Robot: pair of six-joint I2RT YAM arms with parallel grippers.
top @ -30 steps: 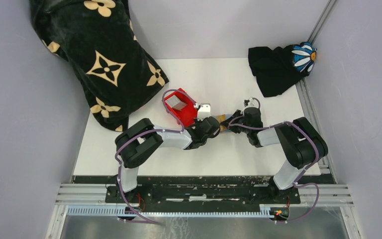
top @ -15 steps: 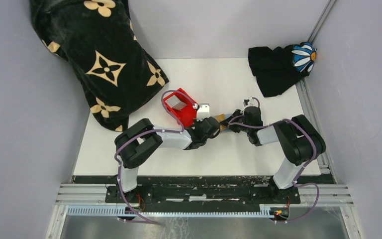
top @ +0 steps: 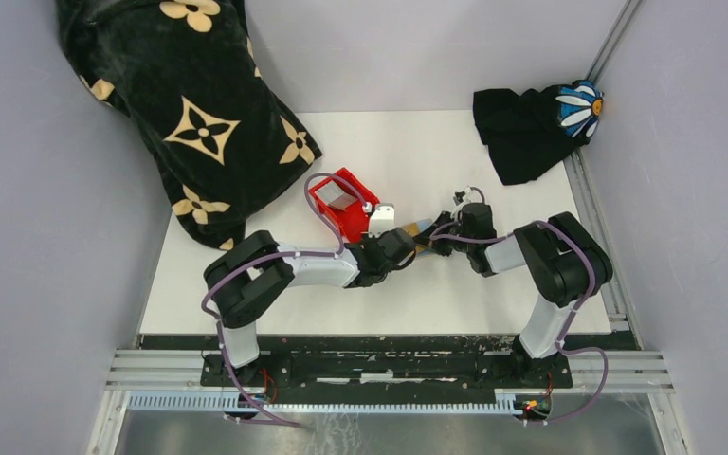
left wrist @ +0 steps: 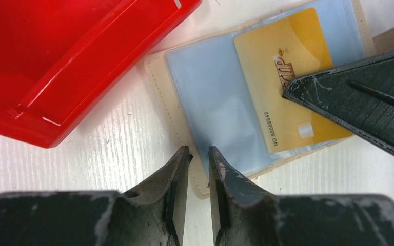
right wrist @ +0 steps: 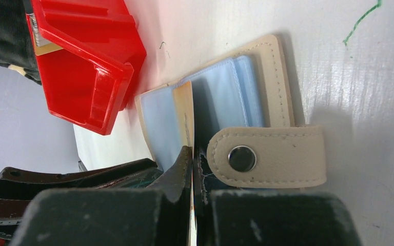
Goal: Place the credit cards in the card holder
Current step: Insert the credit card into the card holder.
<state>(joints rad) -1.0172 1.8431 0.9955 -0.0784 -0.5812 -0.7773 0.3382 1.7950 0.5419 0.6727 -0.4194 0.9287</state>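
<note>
The card holder [left wrist: 208, 97] lies open on the table [left wrist: 113, 148], just beside the red bin [left wrist: 82, 61]. A gold card [left wrist: 282, 77] lies against its clear blue sleeves; whether it sits inside a slot cannot be told. The right gripper [right wrist: 191, 151] is clenched on this card's edge. The left gripper [left wrist: 199, 152] has its jaws slightly parted at the holder's border, grasping nothing. The bin contains grey cards [top: 338, 196].
</note>
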